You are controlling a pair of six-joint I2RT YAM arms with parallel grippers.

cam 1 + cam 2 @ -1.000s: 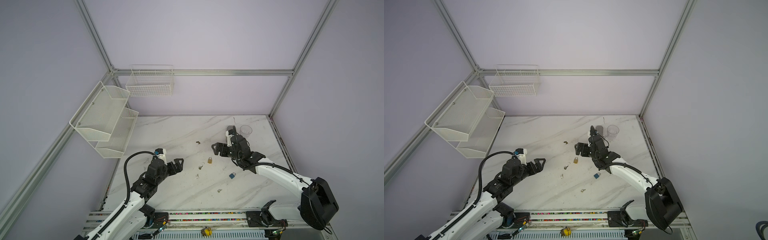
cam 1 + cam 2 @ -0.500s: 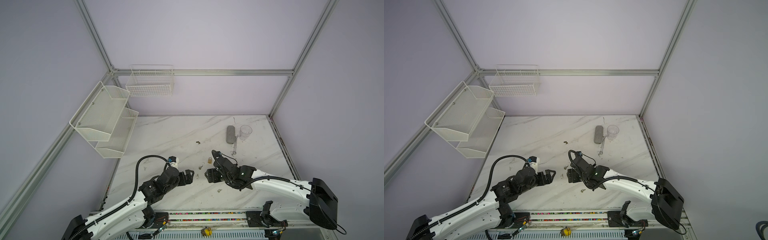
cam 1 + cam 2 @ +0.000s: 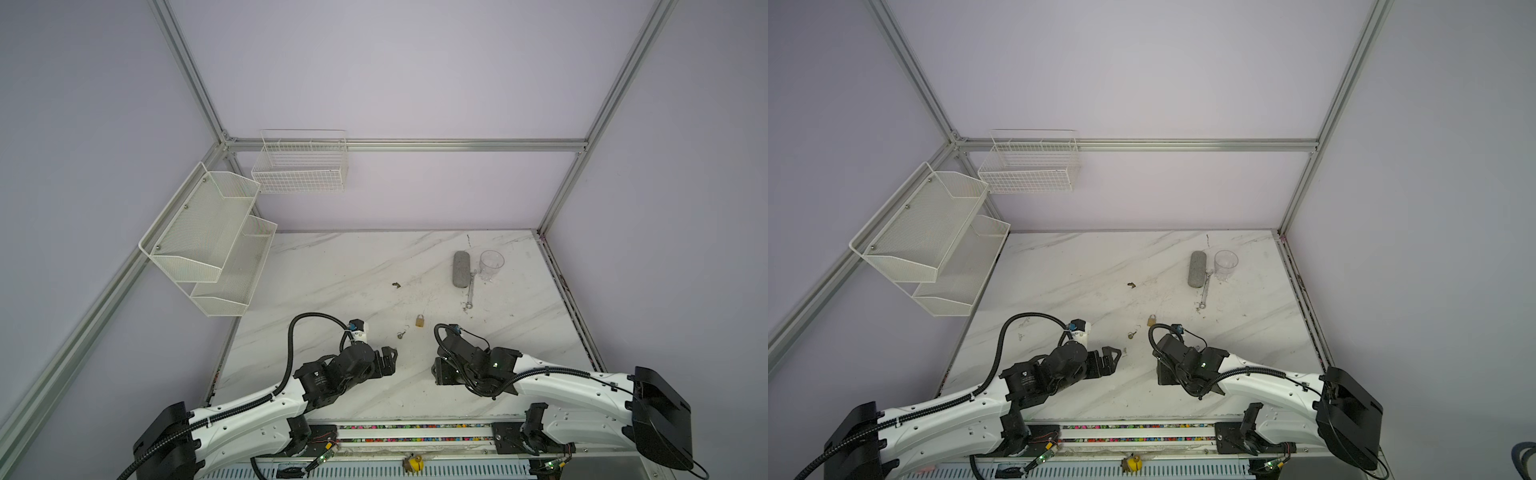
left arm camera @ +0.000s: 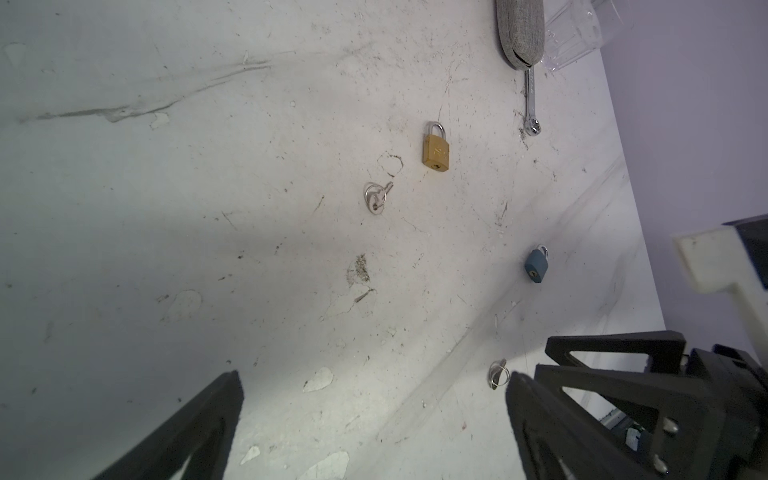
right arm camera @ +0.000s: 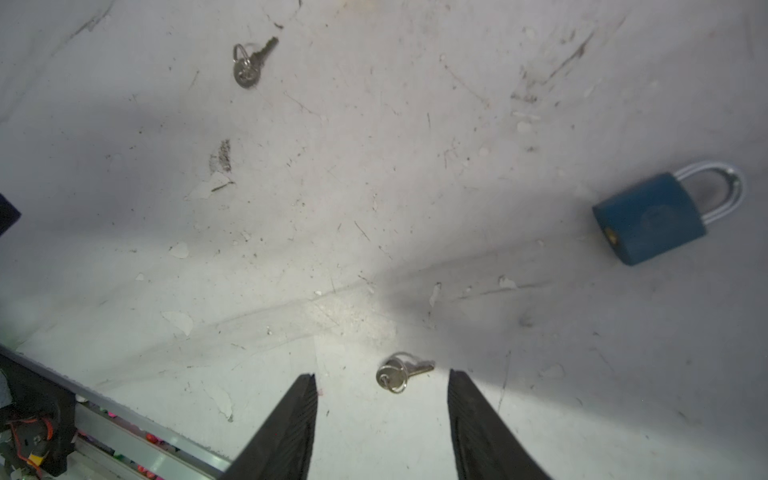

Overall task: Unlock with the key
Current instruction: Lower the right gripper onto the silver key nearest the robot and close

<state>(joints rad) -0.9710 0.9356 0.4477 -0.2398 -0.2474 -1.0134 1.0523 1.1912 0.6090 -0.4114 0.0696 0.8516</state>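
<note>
While right hand (image 5: 382,374), moderately parted, straddles key (image 5: 392,376) | left hand (image 4: 374,375) wide | blue padlock (image 5: 652,216) hidden in both top views

The right pincer (image 5: 381,376), tips parted, straddles a ringed key (image 5: 395,375) — blue padlock (image 5: 648,218) well apart.

Lavender walls (image 3: 415,83), aluminium framing (image 3: 457,145), scuffed white marble tabletop (image 3: 332,270), white mesh shelves (image 3: 199,232), wire basket (image 3: 299,174).
</note>
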